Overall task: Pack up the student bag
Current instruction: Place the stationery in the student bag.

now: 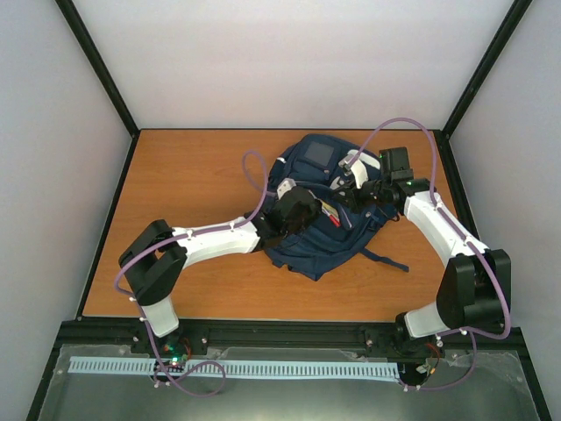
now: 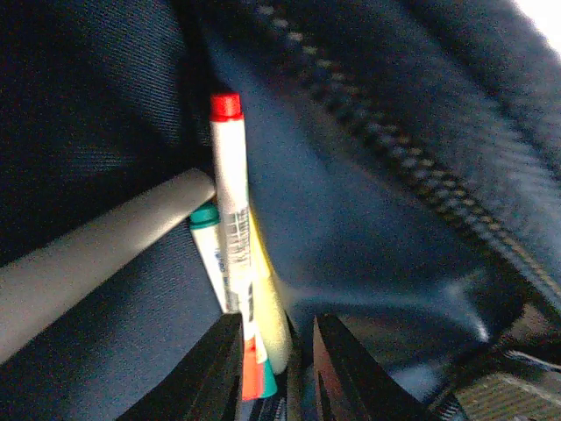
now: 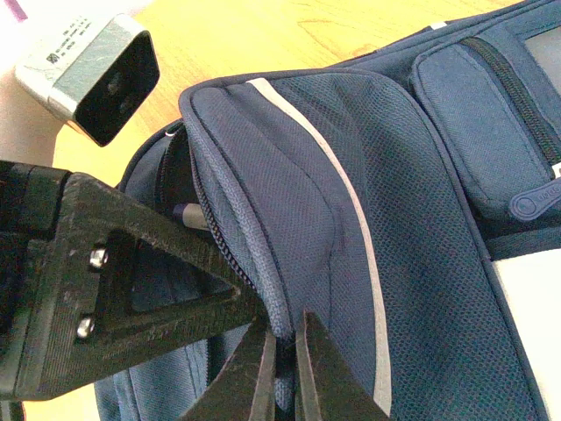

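The student bag [image 1: 307, 254], navy with thin white stripes, lies mid-table with its main zipper open. My left gripper [image 1: 307, 210] reaches into that opening. In the left wrist view its jaws [image 2: 276, 326] stand slightly apart around a bunch of markers [image 2: 230, 202]: one red-capped, one green-capped, one yellow. The markers lean on the left finger [image 2: 217, 368], and a dark gap shows before the right finger. My right gripper [image 3: 287, 331] is shut on the bag's zipper edge [image 3: 263, 289] and holds the flap up.
A grey rod [image 2: 96, 254] lies inside the bag beside the markers. The left arm's black finger frame [image 3: 131, 272] and wrist camera [image 3: 96, 74] sit close to my right gripper. Bare wooden table [image 1: 193, 175] surrounds the bag; a strap [image 1: 386, 260] trails right.
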Motion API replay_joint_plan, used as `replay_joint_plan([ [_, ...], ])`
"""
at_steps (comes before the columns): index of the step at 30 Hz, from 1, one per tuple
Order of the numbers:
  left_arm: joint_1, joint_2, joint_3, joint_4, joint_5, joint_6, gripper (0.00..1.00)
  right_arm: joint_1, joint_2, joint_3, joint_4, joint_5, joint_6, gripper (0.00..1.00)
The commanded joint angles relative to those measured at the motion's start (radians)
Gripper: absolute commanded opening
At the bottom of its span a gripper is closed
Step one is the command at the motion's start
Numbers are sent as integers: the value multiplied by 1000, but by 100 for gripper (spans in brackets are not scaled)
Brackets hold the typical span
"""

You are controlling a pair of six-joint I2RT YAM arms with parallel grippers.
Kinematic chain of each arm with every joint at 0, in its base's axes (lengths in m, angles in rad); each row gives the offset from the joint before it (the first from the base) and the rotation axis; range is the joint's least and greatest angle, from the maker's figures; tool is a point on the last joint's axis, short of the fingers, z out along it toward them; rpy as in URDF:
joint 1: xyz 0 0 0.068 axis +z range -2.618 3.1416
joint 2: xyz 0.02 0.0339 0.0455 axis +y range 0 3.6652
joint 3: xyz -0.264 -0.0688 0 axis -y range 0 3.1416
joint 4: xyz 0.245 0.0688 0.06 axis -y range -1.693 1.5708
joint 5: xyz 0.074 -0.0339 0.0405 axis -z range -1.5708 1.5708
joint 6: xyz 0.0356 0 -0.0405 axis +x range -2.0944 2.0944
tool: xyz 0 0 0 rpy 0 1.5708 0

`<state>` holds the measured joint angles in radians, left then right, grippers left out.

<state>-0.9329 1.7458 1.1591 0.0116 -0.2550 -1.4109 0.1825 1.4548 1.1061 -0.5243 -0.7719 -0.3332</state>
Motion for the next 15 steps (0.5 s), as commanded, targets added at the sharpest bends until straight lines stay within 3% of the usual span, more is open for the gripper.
replay_joint_plan([
  [1,11,-22,19,66,23,60,27,-20,-19,29,16,-3,-15,3],
  [5,11,-49,15,57,79,98,29,-20,-18,28,15,-2,-15,3],
  [11,-38,-158,-27,29,299,250,35,-23,-15,26,16,-3,-13,3],
  [15,-90,-271,-60,-105,271,408,37,-23,-6,27,14,-8,-16,3],
])
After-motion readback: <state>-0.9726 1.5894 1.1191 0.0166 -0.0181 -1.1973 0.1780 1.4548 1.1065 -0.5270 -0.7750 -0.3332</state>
